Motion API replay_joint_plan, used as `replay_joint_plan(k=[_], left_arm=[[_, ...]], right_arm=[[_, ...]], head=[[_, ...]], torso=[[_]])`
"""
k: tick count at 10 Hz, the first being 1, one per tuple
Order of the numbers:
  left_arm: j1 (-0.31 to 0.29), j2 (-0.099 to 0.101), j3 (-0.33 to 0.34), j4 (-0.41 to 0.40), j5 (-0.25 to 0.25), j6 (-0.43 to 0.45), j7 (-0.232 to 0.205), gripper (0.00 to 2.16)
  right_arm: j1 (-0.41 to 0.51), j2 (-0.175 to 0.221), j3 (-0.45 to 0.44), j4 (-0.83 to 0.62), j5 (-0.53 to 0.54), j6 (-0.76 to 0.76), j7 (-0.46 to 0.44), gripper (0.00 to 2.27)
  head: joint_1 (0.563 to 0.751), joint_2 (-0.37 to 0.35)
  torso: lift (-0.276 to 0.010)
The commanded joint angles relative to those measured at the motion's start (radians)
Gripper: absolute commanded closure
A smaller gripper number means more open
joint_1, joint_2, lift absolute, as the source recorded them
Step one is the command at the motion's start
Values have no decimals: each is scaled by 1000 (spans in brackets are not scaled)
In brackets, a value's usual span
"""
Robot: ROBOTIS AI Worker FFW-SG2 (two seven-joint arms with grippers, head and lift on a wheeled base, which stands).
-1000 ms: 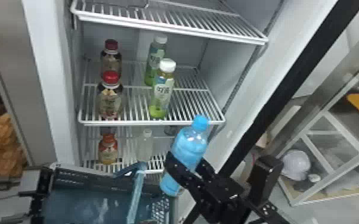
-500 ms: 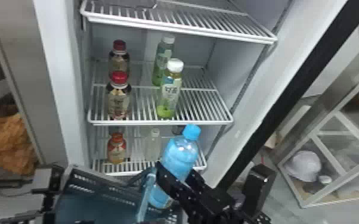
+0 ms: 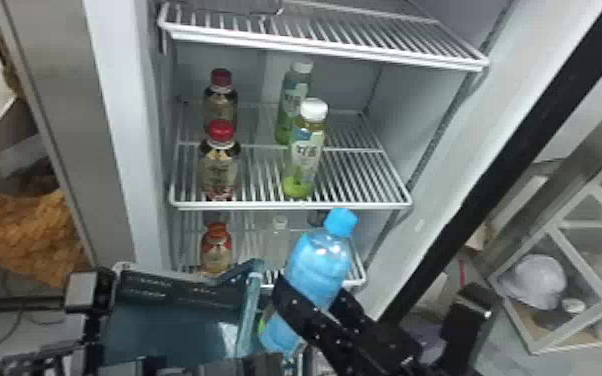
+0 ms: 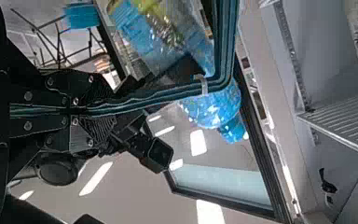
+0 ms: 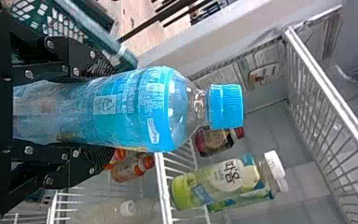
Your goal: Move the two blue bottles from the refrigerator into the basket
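Observation:
My right gripper (image 3: pixel 310 295) is shut on a blue bottle (image 3: pixel 319 265) with a blue cap. The bottle leans cap-up just right of the teal basket's rim (image 3: pixel 248 315). In the right wrist view, both fingers of that gripper (image 5: pixel 105 109) press the sides of the bottle (image 5: pixel 140 109). At the bottom of the head view my left gripper (image 3: pixel 245 364) is by the basket. In the left wrist view this gripper (image 4: pixel 101 109) is shut on the basket's rim (image 4: pixel 168 94), and the blue bottle (image 4: pixel 212 109) crosses behind that rim.
The open refrigerator has wire shelves (image 3: pixel 285 205) with red-capped bottles (image 3: pixel 220 170) and white-capped green bottles (image 3: pixel 306 155). An orange-capped bottle (image 3: pixel 216 247) and a clear bottle (image 3: pixel 278 240) stand lower down. The black-edged door (image 3: pixel 505 170) slants along the right side.
The head view has swung left, so the refrigerator sits farther right. My right gripper has carried the blue bottle left and slightly down relative to the shelves, closer to the basket.

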Motion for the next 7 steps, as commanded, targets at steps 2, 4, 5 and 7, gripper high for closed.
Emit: replay_joint_plan(k=[2,4,5,7], left_arm=[[-2,-2,0,0,2,-3,1,1171],[1,-2,3,0,2,-3,-1,1171],[1,-2,3,0,3,-3,-1,1171],[3,-3,3,0,3,-3,-1,1171]], right_arm=[[-19,4,4,57,-5,-2,43,502],[-24,10,9,79,-6,-54,48,252],[-24,10,6,84,-9,-69,48,225],[-19,23,-21,89,-3,-103,48,225]], head=[[695,-248],[695,-238],[695,-238],[695,-244]], torso=[[0],[0],[0],[0]])
